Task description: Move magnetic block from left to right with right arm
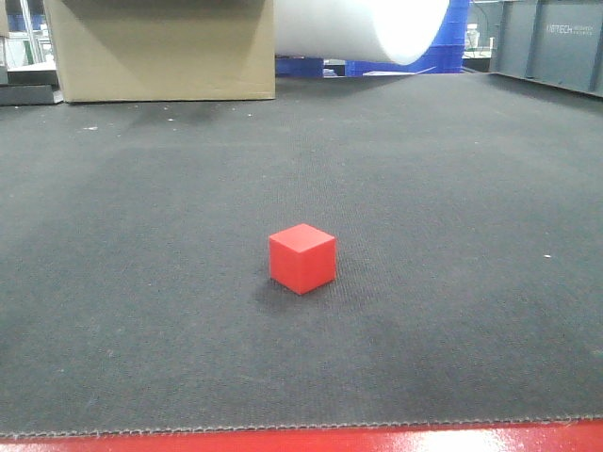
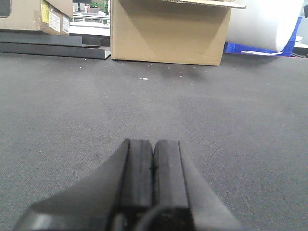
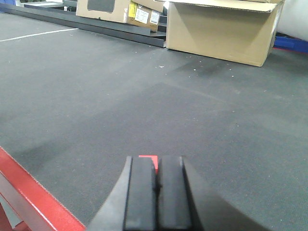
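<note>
The magnetic block [image 1: 301,259], a small bright-red cube, rests alone on the dark mat [image 1: 141,282] near the middle of the front view, with no arm near it there. In the right wrist view only a red sliver of the magnetic block [image 3: 148,158] shows, just beyond the tips of my right gripper [image 3: 157,159], which is nearly shut with its pads slightly apart and nothing between them. My left gripper [image 2: 153,142] is shut and empty, well above bare mat; the block does not appear in its view.
A cardboard box [image 1: 160,47] stands at the mat's far left, a white roll [image 1: 377,24] beside it and a grey bin [image 1: 556,42] at far right. The red table edge [image 1: 301,441] runs along the near side. Flat boxes [image 3: 120,9] lie farther back.
</note>
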`<state>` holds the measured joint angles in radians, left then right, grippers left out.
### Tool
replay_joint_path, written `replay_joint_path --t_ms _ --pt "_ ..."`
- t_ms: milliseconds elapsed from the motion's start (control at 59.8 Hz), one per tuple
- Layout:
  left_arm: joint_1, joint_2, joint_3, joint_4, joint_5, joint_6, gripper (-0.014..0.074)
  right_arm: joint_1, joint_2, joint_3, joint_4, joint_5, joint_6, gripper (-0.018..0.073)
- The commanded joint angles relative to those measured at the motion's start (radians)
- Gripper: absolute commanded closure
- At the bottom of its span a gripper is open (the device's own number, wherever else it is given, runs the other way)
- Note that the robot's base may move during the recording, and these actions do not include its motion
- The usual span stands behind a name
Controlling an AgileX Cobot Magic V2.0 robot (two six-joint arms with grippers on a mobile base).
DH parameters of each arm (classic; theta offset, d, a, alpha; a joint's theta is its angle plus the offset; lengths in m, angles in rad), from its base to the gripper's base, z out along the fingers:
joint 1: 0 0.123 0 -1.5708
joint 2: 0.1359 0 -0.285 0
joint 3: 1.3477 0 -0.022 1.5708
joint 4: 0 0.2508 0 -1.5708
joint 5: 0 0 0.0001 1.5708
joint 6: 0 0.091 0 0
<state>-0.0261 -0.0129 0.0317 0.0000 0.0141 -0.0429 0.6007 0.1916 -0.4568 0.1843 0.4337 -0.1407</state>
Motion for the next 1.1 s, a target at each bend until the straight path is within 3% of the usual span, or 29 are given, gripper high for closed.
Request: replay_joint_path --t_ms 0,435,669,819,1086 --pt "0.002 -0.011 0.009 0.0 -0.09 -0.004 0.0713 -0.008 0.009 -0.025 0.007 -0.09 0.0 0.0498" --pt "0.002 -0.011 0.009 0.0 -0.09 -0.004 0.0712 -0.032 0.009 -0.025 -0.009 -0.118 0.001 0.0498" --pt "0.002 -0.011 0.009 0.0 -0.09 -0.004 0.0713 -0.268 0.006 0.025 -0.118 -0.126 0.158 0.0498" --pt "0.002 -0.011 0.009 0.0 -0.09 -0.004 0.0713 -0.424 -0.029 0.115 -0.144 -0.186 0.158 0.0498" --pt "0.002 -0.011 0.009 0.0 -0.09 -0.004 0.0713 -0.556 -0.17 0.317 -0.147 -0.38 0.158 0.0498"
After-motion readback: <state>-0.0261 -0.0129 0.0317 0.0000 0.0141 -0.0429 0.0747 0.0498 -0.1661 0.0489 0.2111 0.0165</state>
